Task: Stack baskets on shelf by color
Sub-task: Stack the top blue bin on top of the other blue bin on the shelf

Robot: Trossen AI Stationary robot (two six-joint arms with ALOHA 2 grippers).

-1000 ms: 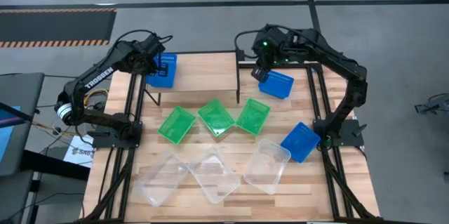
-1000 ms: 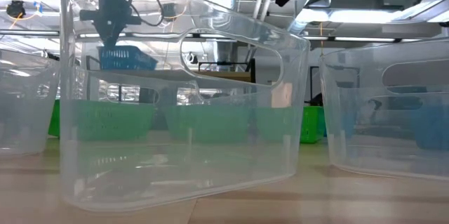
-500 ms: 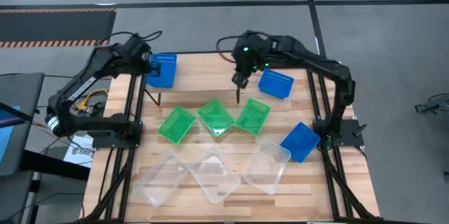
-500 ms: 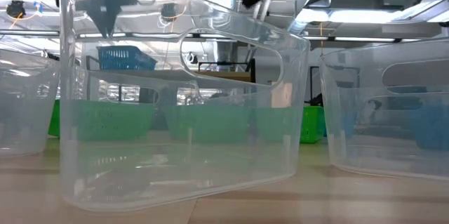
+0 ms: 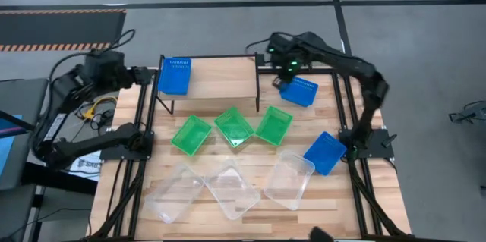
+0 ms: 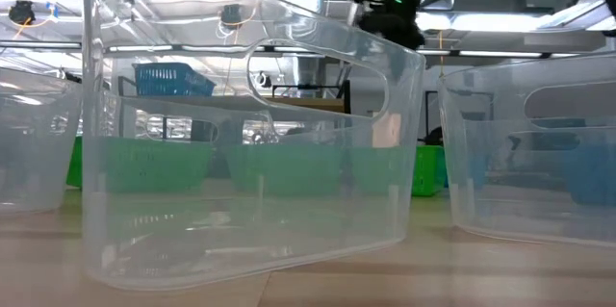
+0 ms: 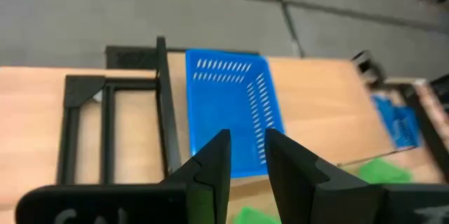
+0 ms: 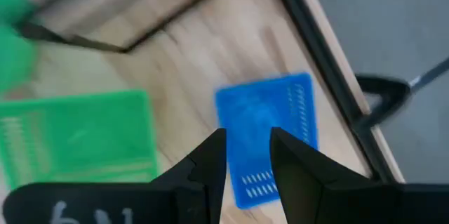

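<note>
One blue basket (image 5: 175, 77) (image 7: 231, 108) rests flat on the left end of the shelf (image 5: 220, 79). My left gripper (image 5: 143, 75) (image 7: 245, 136) hangs open to its left, past the shelf's edge, holding nothing. My right gripper (image 5: 282, 83) (image 8: 247, 136) is open and points down over a second blue basket (image 5: 298, 90) (image 8: 270, 122), which lies on the table right of the shelf; it is clear of that basket. A third blue basket (image 5: 325, 153) lies near the right edge. Three green baskets (image 5: 234, 127) sit mid-table, and three clear baskets (image 5: 234, 187) sit near the front.
The shelf's black legs (image 5: 258, 94) stand behind the green baskets and left of the far blue basket. The right part of the shelf top is bare wood. In the low view a clear basket (image 6: 250, 153) fills the foreground.
My left gripper has come off the blue basket on the shelf and drawn back up and toward the table's left edge; the basket stays where it was. My right gripper swung toward the shelf's right leg, then back over the blue basket right of the shelf, and is lower now.
</note>
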